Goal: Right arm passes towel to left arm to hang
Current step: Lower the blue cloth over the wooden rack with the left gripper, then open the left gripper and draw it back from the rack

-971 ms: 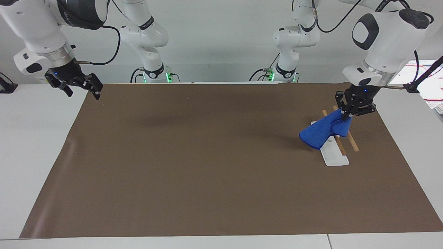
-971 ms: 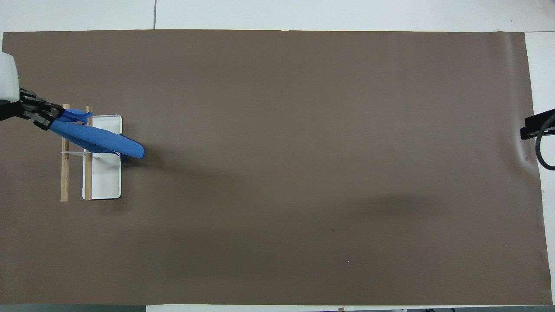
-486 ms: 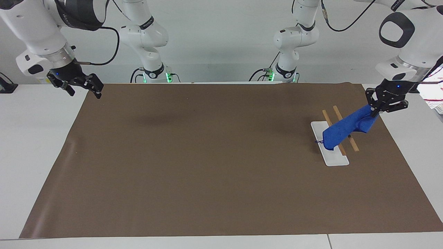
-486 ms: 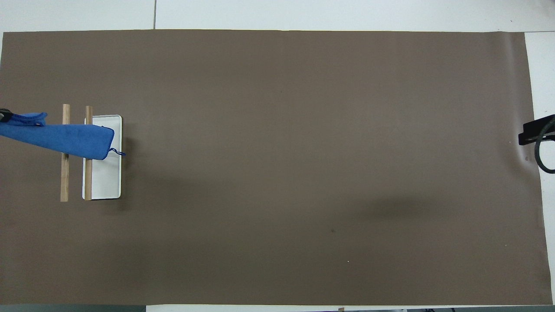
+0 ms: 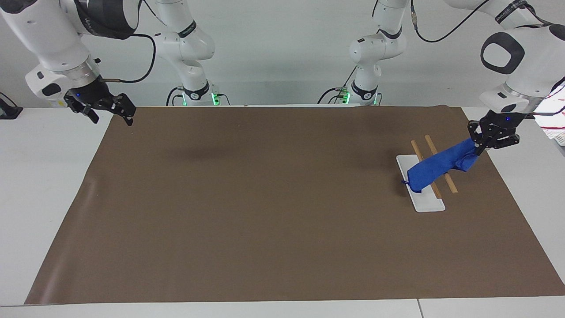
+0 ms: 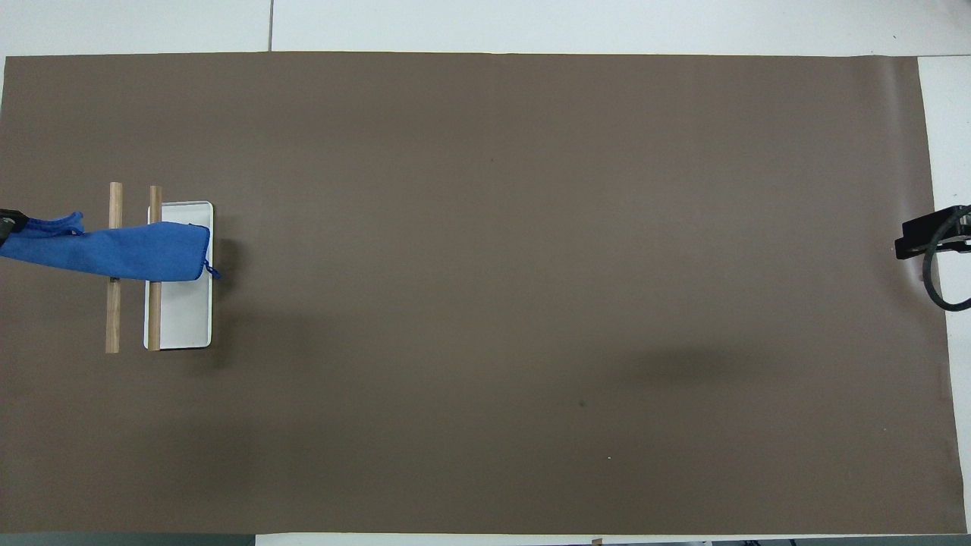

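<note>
A: Towel (image 5: 435, 170) material and shape?
B: Soft blue cloth, bunched into a long band. Thin loop at the free corner. Draped slantwise across two round wooden rails (image 5: 433, 168) of a rack, free end over the flat white base (image 5: 424, 202) with rounded corners.

A: Location?
B: Toward the left arm's end of the table, on a smooth brown mat (image 5: 265, 207).

A: Left gripper (image 5: 480, 146)?
B: Over the mat's edge beside the rack. Fingertips pinched together on the towel's upper end. Small blue light on the body.

A: Right gripper (image 5: 110, 115)?
B: Raised over the mat's edge at the right arm's end, waiting. Fingers spread wide, holding nothing. Well apart from the rack.

A: Obstructions?
B: Towel hides the rails' middle part and part of the base. In the overhead view, only a black tip of the left gripper visible at the frame edge.

A: Surroundings?
B: White tabletop (image 5: 44, 176) around the mat. Black cables (image 5: 148, 57) looping from the arms.
</note>
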Robot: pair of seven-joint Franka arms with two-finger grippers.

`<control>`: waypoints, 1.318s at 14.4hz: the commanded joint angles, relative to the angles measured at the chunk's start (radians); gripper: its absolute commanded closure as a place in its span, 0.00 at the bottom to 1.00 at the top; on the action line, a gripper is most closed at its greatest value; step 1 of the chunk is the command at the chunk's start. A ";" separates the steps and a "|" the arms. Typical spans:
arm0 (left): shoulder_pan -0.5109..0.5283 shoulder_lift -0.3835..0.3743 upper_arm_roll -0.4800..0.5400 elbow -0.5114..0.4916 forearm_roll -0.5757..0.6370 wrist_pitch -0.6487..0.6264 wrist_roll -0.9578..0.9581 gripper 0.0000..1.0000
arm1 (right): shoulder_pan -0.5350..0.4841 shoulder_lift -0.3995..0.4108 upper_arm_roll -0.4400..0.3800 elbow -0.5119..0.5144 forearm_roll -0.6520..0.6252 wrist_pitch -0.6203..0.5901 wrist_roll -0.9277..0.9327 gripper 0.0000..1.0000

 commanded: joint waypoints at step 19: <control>-0.204 -0.074 -0.012 -0.043 0.015 -0.127 -0.802 0.00 | -0.009 -0.018 -0.002 -0.009 0.020 0.027 -0.060 0.00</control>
